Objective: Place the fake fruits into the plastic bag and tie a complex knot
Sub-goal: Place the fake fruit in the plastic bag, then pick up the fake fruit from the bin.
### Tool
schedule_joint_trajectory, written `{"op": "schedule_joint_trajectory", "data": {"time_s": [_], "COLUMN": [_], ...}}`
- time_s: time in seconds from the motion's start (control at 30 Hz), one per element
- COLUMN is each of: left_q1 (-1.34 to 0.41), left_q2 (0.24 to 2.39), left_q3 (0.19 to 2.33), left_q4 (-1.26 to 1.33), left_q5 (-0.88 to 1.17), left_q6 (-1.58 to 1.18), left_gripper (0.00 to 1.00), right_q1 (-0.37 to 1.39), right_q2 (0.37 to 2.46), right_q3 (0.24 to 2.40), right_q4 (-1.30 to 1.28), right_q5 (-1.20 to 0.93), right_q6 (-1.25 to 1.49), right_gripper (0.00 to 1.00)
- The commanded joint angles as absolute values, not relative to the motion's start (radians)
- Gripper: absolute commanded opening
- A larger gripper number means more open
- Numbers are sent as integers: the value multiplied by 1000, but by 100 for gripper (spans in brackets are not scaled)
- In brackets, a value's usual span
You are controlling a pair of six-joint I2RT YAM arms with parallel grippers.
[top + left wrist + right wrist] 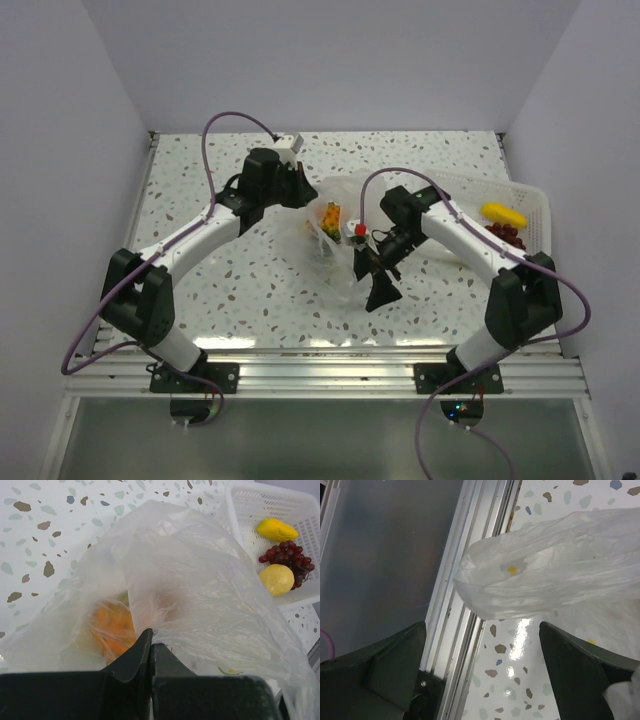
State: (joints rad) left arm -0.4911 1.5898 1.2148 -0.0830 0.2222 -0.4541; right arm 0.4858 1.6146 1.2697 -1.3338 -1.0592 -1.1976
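Left gripper (150, 639) is clamping shut on the crinkly transparent plastic bag (200, 590) holding glossy orange toy fruits (112, 630); right gripper (482, 626) is hovering jaws apart, probably best biting deep onto the bag's loose end (490, 587).

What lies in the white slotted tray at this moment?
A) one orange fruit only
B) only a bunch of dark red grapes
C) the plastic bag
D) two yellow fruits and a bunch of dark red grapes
D: the left wrist view shows an elongated yellow fruit, a round yellow fruit and dark red grapes inside the white tray.
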Motion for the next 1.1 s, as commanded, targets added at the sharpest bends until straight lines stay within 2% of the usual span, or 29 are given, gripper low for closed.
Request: {"op": "schedule_joint_trajectory", "data": {"time_s": [0.0, 0.13, 0.2, 0.23, 0.33, 0.63, 0.87, 0.97, 1.07], "left_q1": [-483, -483, -482, -483, -482, -482, -482, -480, -468], "left_q2": [1586, 1586, 1578, 1575, 1559, 1560, 1566, 1565, 1560], "left_q3": [1233, 1236, 1232, 1229, 1215, 1210, 1212, 1216, 1212], "left_q4": [-28, -25, -25, -25, -20, -17, -15, -20, -21], "left_q5": [209, 230, 236, 241, 249, 244, 245, 236, 238], "left_q6": [-472, -474, -472, -471, -472, -474, -476, -477, -488], "left_gripper": [0, 0, 0, 0, 0, 0, 0, 0, 0], "right_q1": [489, 471, 446, 443, 433, 439, 400, 388, 281], "right_q2": [1522, 1563, 1559, 1552, 1526, 1439, 1292, 1331, 1359], "right_q3": [1256, 1253, 1259, 1259, 1250, 1135, 1062, 1089, 1121], "right_q4": [-1450, -1457, -1390, -1340, -1235, -1302, -1120, -1205, -1197], "right_q5": [-974, -972, -971, -951, -897, -864, -868, -880, -940], "right_q6": [-1149, -1108, -1034, -912, -835, -904, -772, -836, -812], "right_gripper": [99, 99, 98, 98, 98, 99, 99, 99, 99]}}
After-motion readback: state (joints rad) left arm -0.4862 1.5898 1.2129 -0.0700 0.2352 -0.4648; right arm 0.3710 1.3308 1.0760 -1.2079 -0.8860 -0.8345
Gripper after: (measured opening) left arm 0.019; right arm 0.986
